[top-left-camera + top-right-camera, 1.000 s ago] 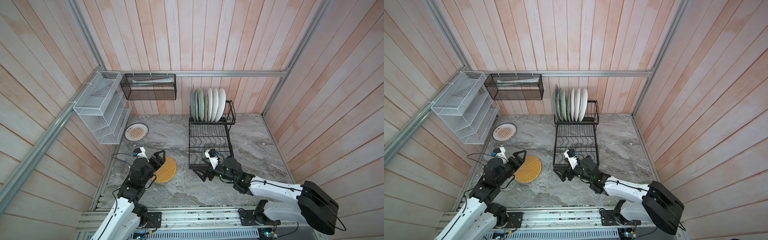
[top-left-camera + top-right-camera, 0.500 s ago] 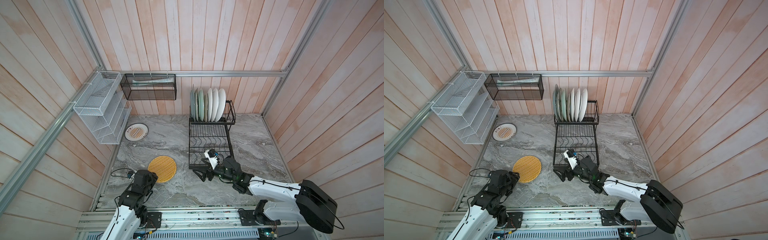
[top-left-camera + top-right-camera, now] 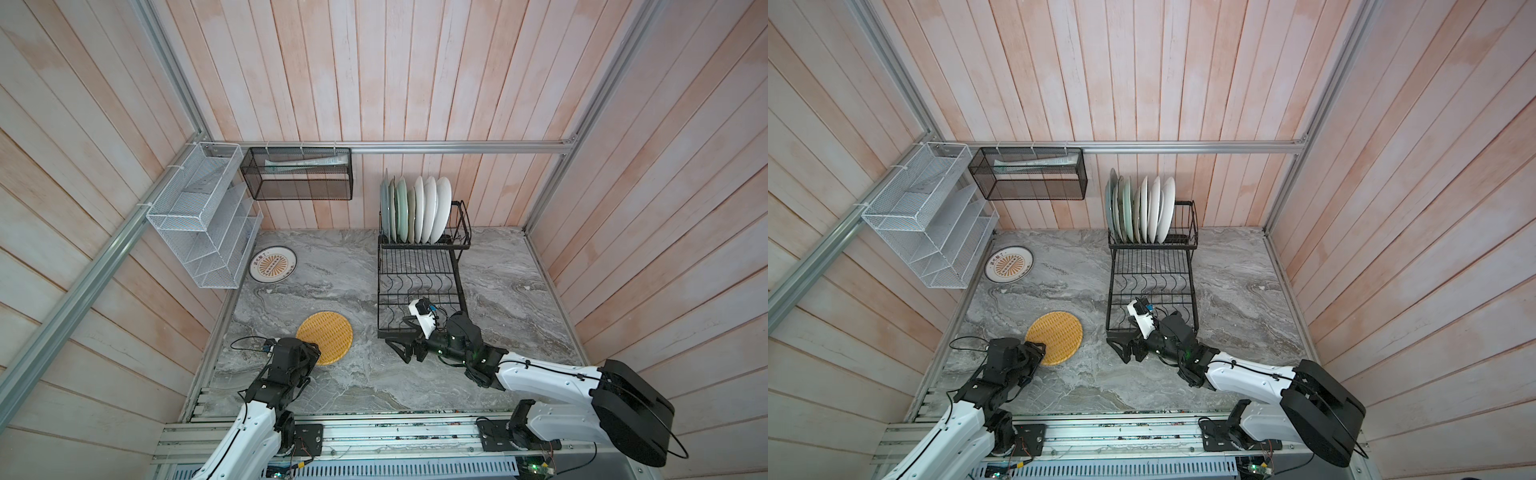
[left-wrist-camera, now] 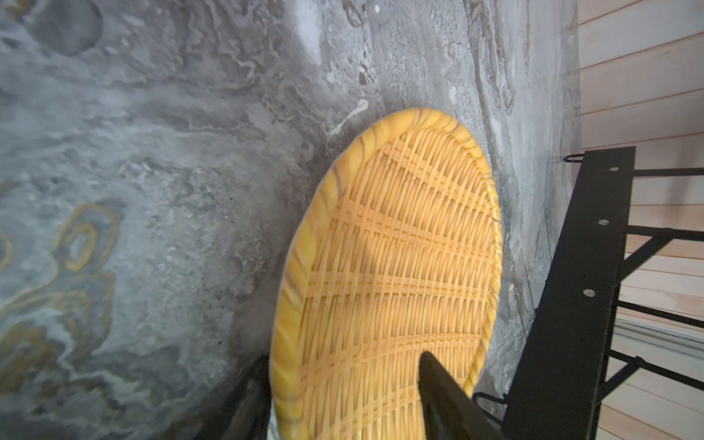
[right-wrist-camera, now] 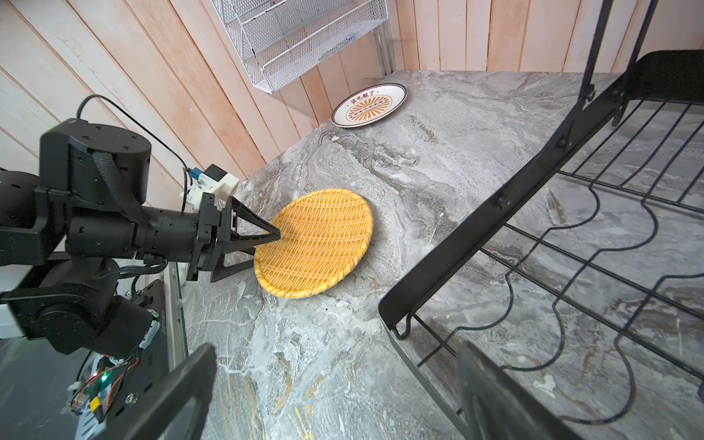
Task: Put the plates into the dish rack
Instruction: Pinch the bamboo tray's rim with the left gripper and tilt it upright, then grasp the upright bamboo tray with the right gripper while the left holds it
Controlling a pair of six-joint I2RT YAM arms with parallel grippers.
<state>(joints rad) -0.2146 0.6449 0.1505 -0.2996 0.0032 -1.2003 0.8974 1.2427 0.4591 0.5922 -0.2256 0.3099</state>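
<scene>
Partly open, left claw (image 5: 266, 247) straddling yellow plate (image 5: 320, 236) rim, right claw (image 5: 335, 384) wide

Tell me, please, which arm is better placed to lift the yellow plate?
Left: the left pincer straddles the rim of the yellow plate; the right pincer hangs open by the dish rack, farther off.

Clearance: passable lane of bare marble tabletop (image 3: 353, 282) between yellow plate (image 3: 328, 340) and dish rack (image 3: 424, 246); lower wavy slots open from above; upper tier obstructed by upright plates (image 3: 428, 212).
</scene>
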